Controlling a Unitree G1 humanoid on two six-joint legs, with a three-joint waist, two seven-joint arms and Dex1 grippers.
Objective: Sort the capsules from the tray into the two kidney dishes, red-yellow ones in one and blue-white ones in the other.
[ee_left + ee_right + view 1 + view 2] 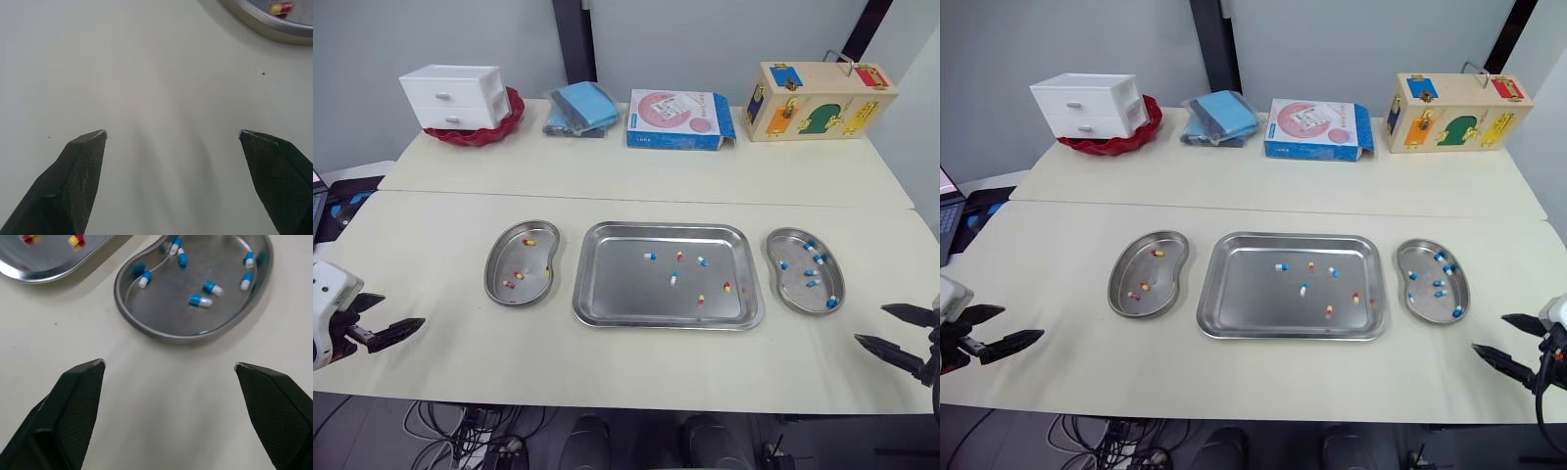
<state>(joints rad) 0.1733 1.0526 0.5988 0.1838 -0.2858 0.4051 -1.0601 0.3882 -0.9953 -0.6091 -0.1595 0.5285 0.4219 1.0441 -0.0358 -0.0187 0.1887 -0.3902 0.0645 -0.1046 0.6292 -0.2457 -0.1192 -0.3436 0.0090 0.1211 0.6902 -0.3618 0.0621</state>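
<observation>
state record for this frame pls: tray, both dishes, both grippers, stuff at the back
tray: centre of table; holds three red-yellow capsules and three blue-white capsules
left kidney dish: red-yellow only
right kidney dish: blue-white only
left gripper: open, empty, over bare table, apart from the left dish
right gripper: open, empty, near the right dish, not touching it
back of table: white drawer unit on a red bowl, blue packet, printed box, wooden latch box
</observation>
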